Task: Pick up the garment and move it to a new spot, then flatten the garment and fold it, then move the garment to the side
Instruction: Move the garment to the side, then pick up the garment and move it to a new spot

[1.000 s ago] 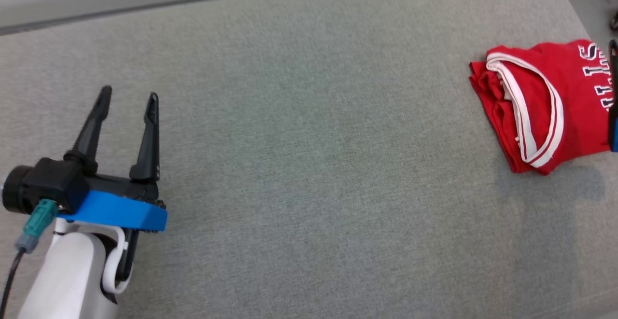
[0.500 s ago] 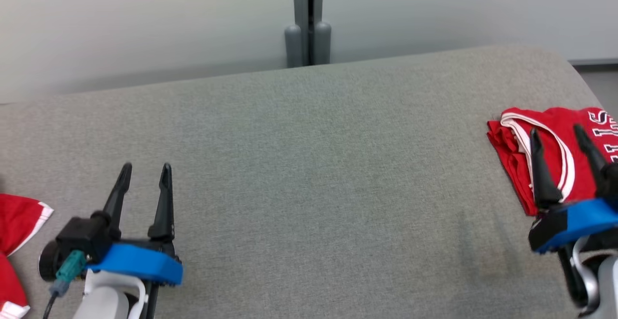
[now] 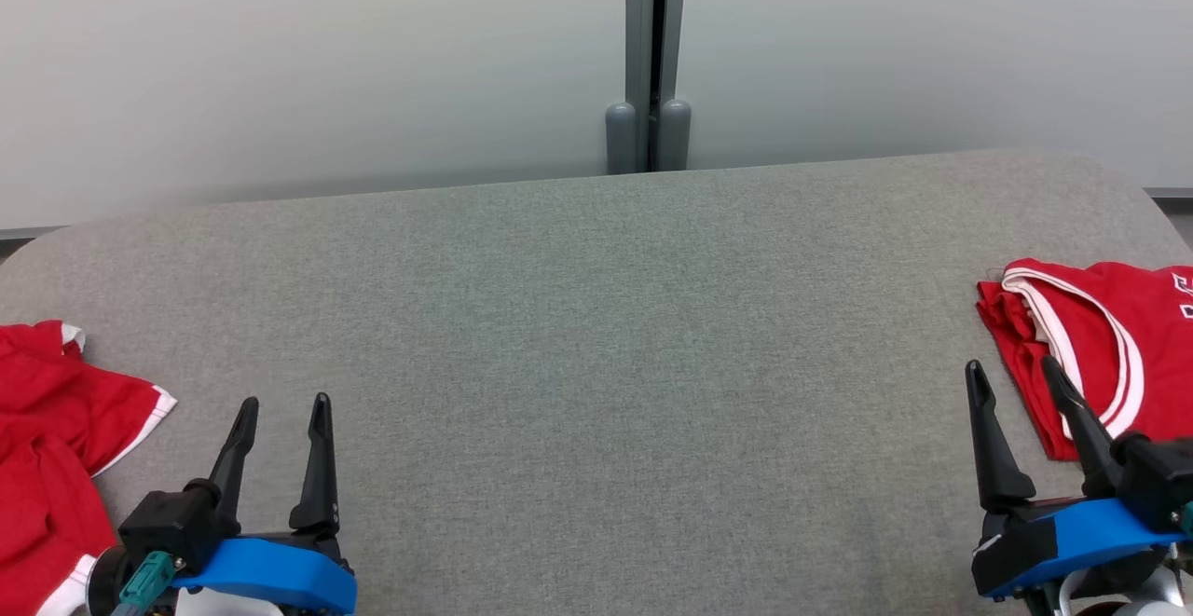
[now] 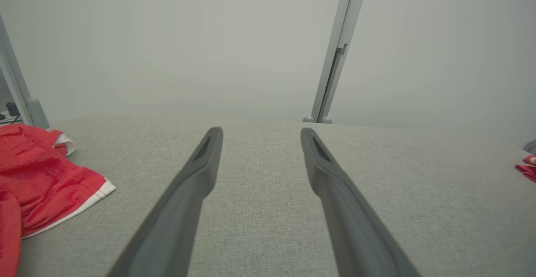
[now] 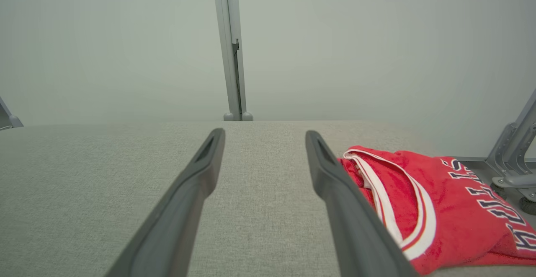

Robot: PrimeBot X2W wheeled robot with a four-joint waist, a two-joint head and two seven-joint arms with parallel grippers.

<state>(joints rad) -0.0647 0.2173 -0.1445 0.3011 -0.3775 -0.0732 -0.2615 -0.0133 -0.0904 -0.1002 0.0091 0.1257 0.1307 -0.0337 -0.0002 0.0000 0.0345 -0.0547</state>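
While the left gripper (image 3: 285, 400) hangs over the near left part of the grey cloth surface (image 3: 596, 318) with its fingers spread and nothing between them, the right gripper (image 3: 1011, 364) sits at the near right in the same state, fingers parted and empty. Each pair of fingers is long, dark and matte, tapering to a narrow tip with a slot-like hollow on the inner face. Each pair rises from a blocky blue mount, and a teal plug (image 3: 147, 571) sticks out beside the left one.

At the far right end of the surface lies the folded red jersey (image 3: 1090, 346), a flat, roughly rectangular packet of soft, slightly fuzzy knit. A white band with a thin red stripe loops across its top in a long oval, and dark letters edged in white run along its right side. Seen from the right wrist, the jersey lies just beside the right-hand finger of that gripper; whether they touch cannot be told.

At the far left end a crumpled red garment (image 3: 56, 430) lies in loose folds, one white-trimmed edge pointing toward the middle. It is near the left gripper but apart from it.

Woven and heathered, the surface looks padded and has rounded corners. Behind it stand smooth pale wall panels joined by a thin grey post (image 3: 650, 57) with two rounded caps at its foot. A grey metal bracket (image 5: 513, 159) shows past the jersey in the right wrist view.
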